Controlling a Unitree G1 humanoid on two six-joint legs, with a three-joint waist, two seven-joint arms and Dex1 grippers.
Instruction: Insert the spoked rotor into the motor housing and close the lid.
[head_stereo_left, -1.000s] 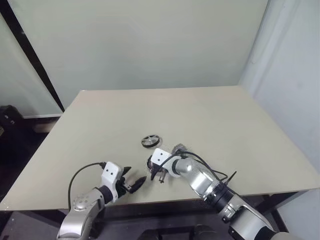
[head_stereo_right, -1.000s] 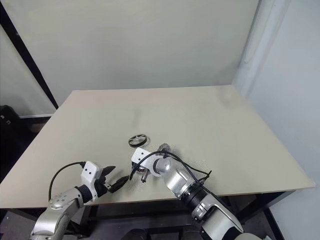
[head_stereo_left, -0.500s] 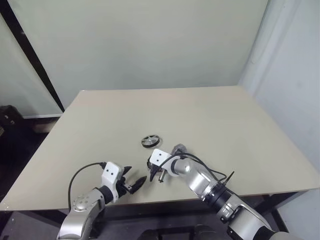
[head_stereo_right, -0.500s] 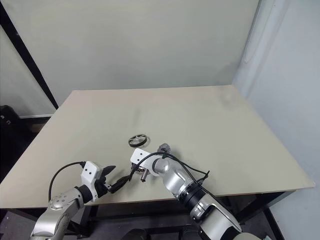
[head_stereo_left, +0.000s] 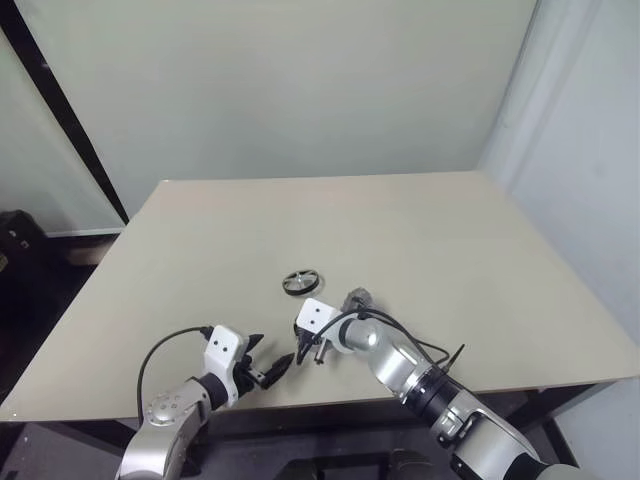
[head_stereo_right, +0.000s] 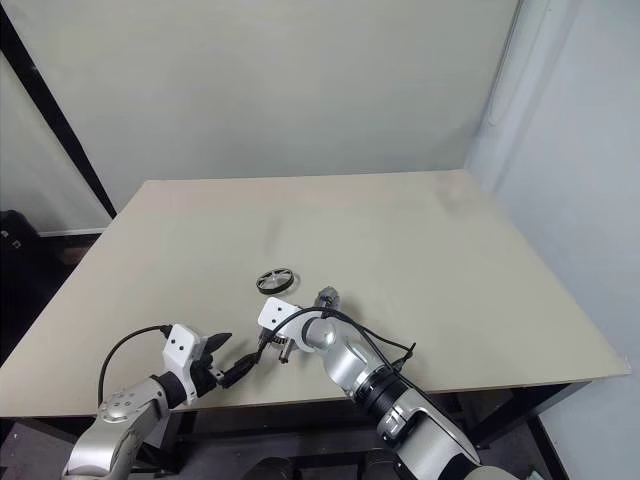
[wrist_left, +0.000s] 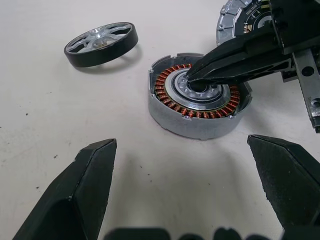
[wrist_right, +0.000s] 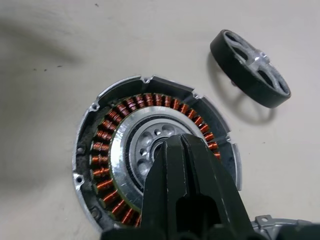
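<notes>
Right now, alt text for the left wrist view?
The right gripper, shut, rests its tips on the silvery centre of the motor housing, copper windings exposed. The spoked rotor lies apart on the table; the left gripper stands open in front.

The motor housing (wrist_left: 199, 107) lies open on my table, copper windings showing. The spoked rotor (wrist_left: 101, 44) lies just beside it, apart. The lid (wrist_left: 235, 12) lies behind the housing.
</notes>
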